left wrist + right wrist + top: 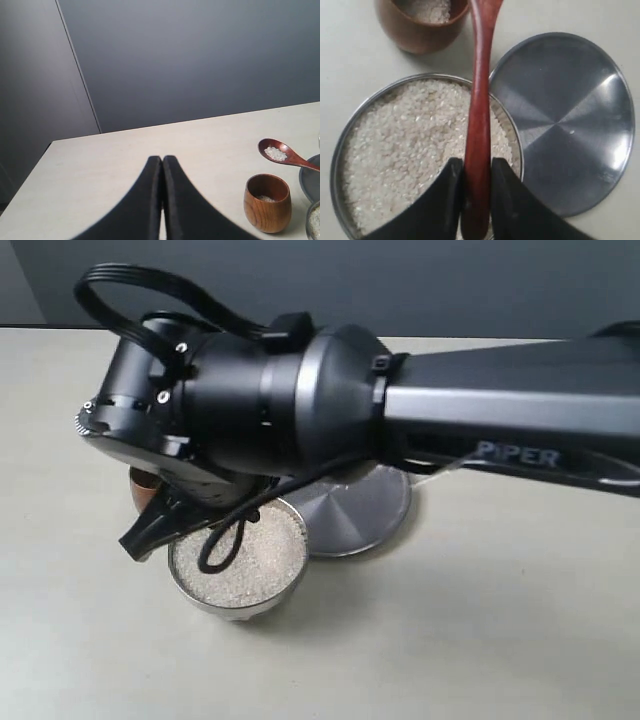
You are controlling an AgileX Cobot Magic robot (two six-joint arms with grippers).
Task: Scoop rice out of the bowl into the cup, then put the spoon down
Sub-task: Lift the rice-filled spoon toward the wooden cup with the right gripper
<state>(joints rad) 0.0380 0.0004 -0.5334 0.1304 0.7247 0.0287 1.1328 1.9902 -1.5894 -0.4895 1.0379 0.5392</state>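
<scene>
Steel bowl (420, 76) sits heaped with rice (405, 150), cup (415, 30) just beside it holding a few grains, right gripper (476, 167) clamped on the spoon (479, 100) handle above the bowl, loaded tip by the cup, so I'd call this the carry, a careful tilt over the cup next, left gripper (162, 160) closed, empty.

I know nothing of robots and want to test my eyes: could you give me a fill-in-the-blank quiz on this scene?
The right tool grips the slim reddish-brown wooden spoon by its ____.
The round silvery steel bowl is full of small white rice; the flat steel plate beside it is ____.
The left tool is ____, holding nothing.
Missing words: handle; empty; shut.
</scene>
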